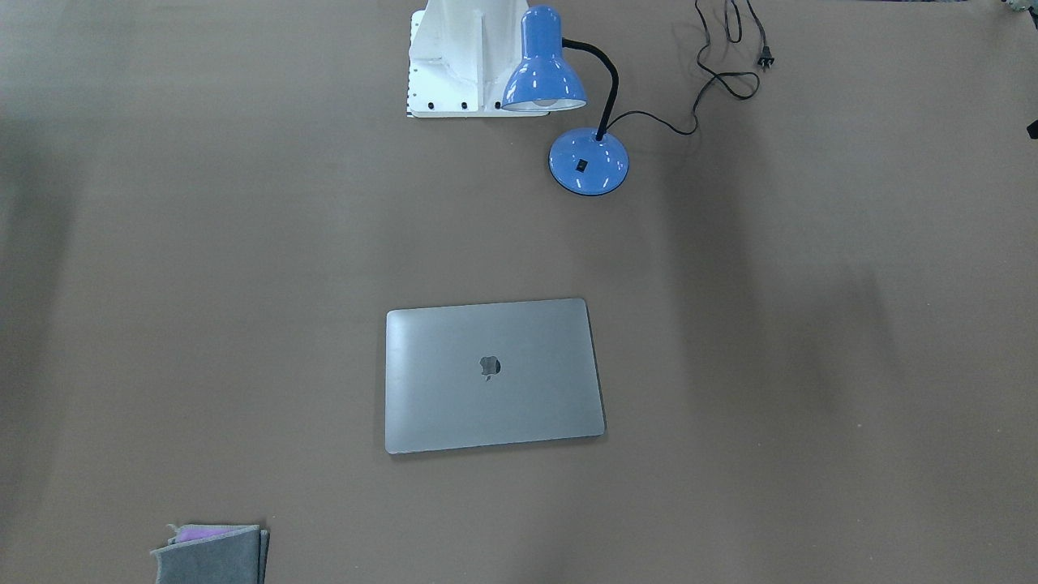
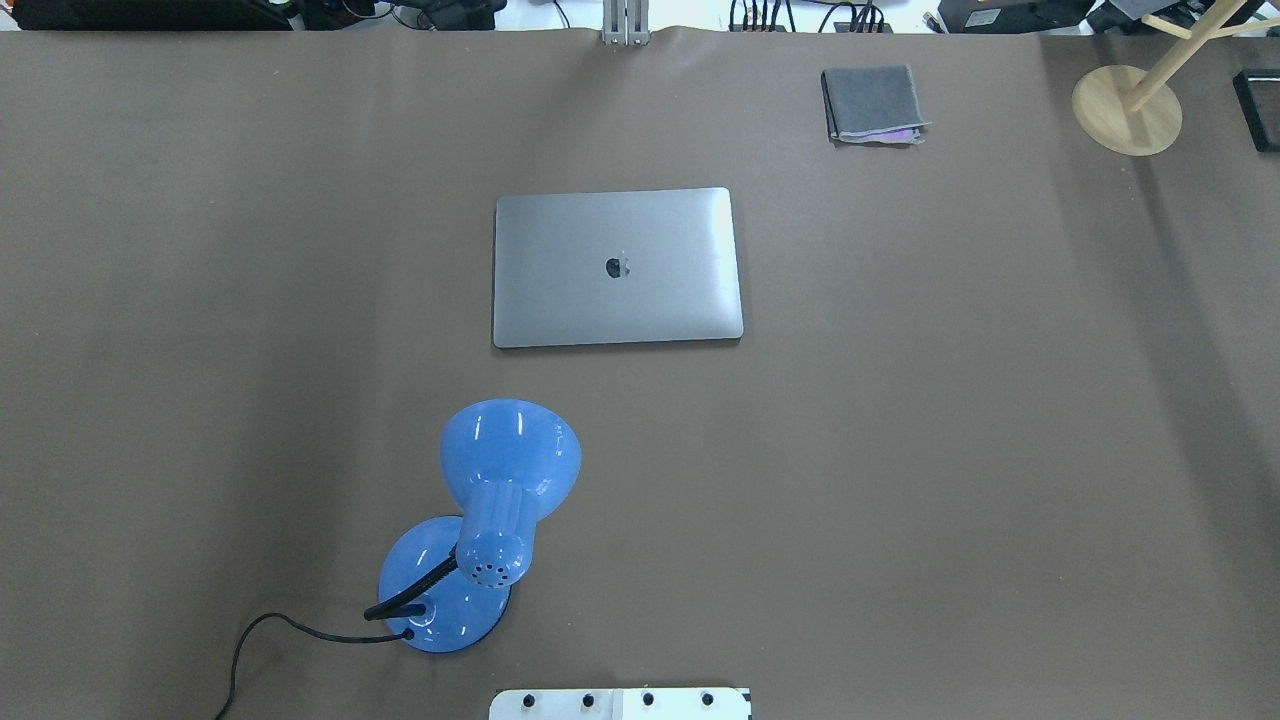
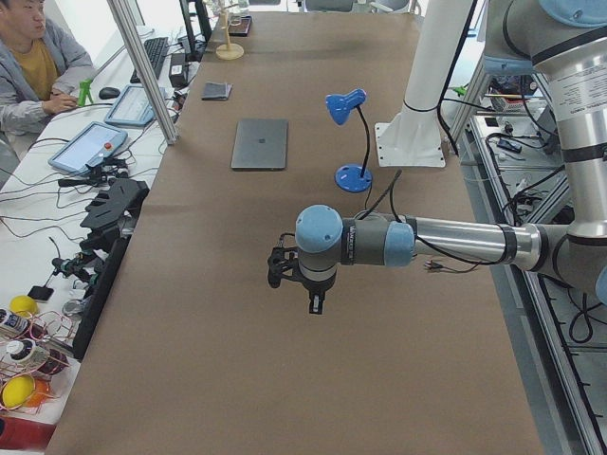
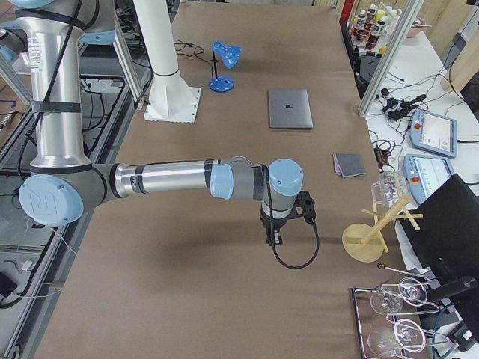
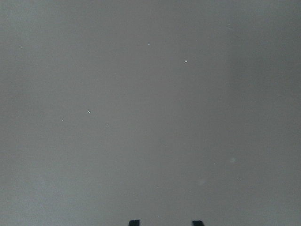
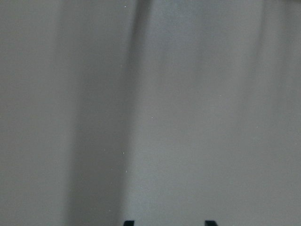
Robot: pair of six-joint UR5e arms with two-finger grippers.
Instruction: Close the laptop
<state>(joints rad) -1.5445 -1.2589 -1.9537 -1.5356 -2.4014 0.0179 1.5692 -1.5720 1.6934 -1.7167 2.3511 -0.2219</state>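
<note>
Lid's down, the laptop (image 2: pixel 617 267) lies shut midway along the bench (image 2: pixel 950 450), left hand (image 5: pixel 165 223) and right hand (image 6: pixel 169 223) both spread-fingered and well away, so closing looks done and the next move calls only for keeping off it.

Even overhead light is falling; soft broad shadow bands are crossing the counter (image 2: pixel 900 450). The laptop (image 2: pixel 617 267) lid is showing mild sheen, the lamp (image 2: pixel 510 460) shade small glints. Wrist views are looking dim, soft.

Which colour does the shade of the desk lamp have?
The lamp shade is glossy blue. The overhead exterior view shows it best.
</note>
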